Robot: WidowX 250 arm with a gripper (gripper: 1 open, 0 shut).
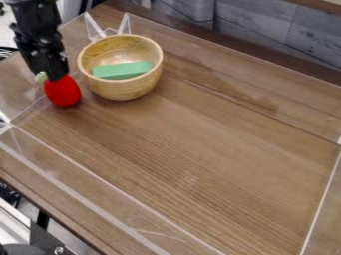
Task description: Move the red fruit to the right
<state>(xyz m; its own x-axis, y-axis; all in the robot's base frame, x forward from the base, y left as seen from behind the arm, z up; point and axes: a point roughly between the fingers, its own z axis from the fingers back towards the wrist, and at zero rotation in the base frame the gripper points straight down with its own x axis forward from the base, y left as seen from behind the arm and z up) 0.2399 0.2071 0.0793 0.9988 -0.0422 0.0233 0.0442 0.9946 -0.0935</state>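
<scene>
Wooden table, fruit by the bowl, gripper at hand

We see the wooden table with clear walls along its edges, the bowl beside the red fruit, and the gripper close above it, its grip unclear to us. We judge this the grasping step; next calls for a secure hold, then rightward travel.

No readable text or labels

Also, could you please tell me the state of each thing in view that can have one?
Gripper: just above and beside the red fruit; jaw opening hard to tell.
Red fruit: on the table, outside the bowl.
Wooden bowl: upright, holding the green item.
Green item: inside the bowl.
</scene>
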